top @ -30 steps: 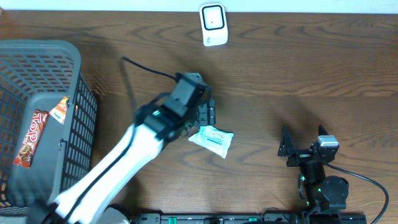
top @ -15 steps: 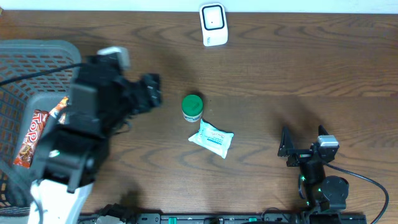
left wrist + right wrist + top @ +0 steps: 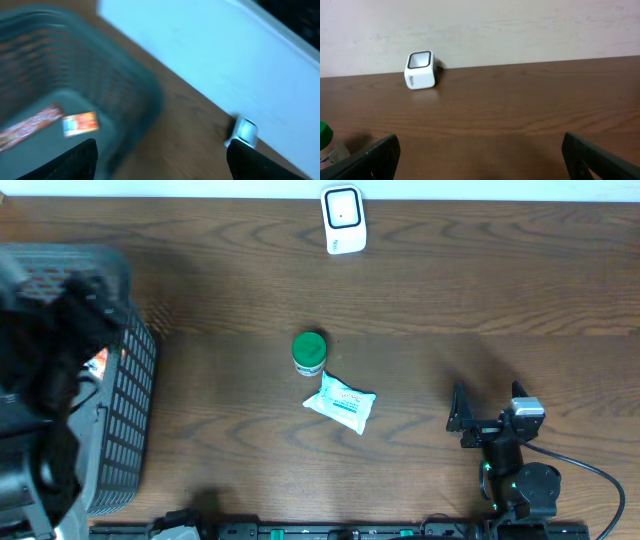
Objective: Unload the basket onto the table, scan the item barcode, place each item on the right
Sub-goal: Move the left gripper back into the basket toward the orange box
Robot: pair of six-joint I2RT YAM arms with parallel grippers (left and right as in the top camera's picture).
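A small green-capped bottle point(image 3: 309, 352) stands at the table's middle, with a white packet point(image 3: 341, 402) lying just in front of it. The white barcode scanner point(image 3: 342, 218) sits at the far edge. My left gripper point(image 3: 90, 305) is a blur above the grey basket point(image 3: 130, 410), open and empty. In the left wrist view my left gripper point(image 3: 160, 165) has the basket point(image 3: 125, 85) under it, and snack wrappers point(image 3: 80, 122) lie inside. My right gripper point(image 3: 487, 420) rests open at the front right. Its wrist view shows the right gripper point(image 3: 480, 160), the scanner point(image 3: 420, 70) and the bottle's cap point(image 3: 325, 137).
A pale wall point(image 3: 520, 25) runs behind the table's far edge. A red snack bar point(image 3: 30, 130) lies on the basket floor beside the orange wrapper. A cable point(image 3: 590, 470) trails from the right arm's base at the front edge.
My left arm has swung away from the bottle and packet at the middle and now hangs over the basket at the left. The bottle stands uncovered. The right arm has not moved.
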